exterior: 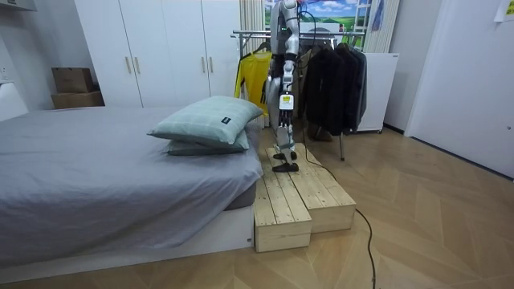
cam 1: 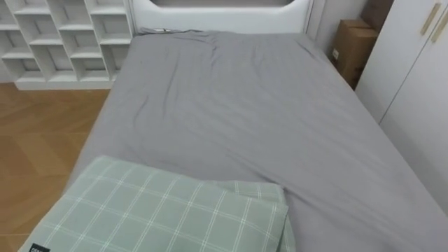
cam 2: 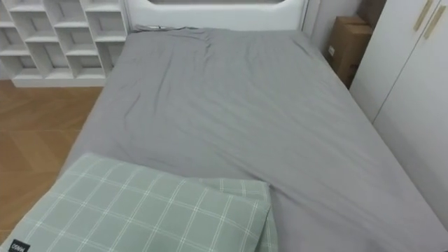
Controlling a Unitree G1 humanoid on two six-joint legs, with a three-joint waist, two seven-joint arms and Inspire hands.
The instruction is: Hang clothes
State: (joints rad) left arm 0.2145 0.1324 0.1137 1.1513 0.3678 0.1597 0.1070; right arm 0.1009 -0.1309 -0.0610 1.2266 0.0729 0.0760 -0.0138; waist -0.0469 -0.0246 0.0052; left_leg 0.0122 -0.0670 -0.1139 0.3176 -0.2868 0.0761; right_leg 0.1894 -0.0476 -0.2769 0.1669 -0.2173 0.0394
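In the room view I stand on a wooden platform (exterior: 299, 201) at the pillow end of a bed, facing along it. A clothes rack (exterior: 259, 34) stands behind me with a yellow garment (exterior: 252, 76) and several dark garments (exterior: 333, 84) hanging on it. My left hand (exterior: 286, 101) hangs at my side, too small to read. The eye views look down on the grey bed sheet (cam 1: 252, 119) and a green checked pillow (cam 1: 161, 213) near the bottom. No garment lies on the bed.
A white cube shelf (cam 1: 63, 38) stands beyond the bed's left side and white wardrobe doors (cam 1: 413, 77) along its right. A cardboard box (cam 1: 353, 45) sits by the headboard (cam 1: 220, 14). Wood floor (exterior: 434, 217) is open around the platform.
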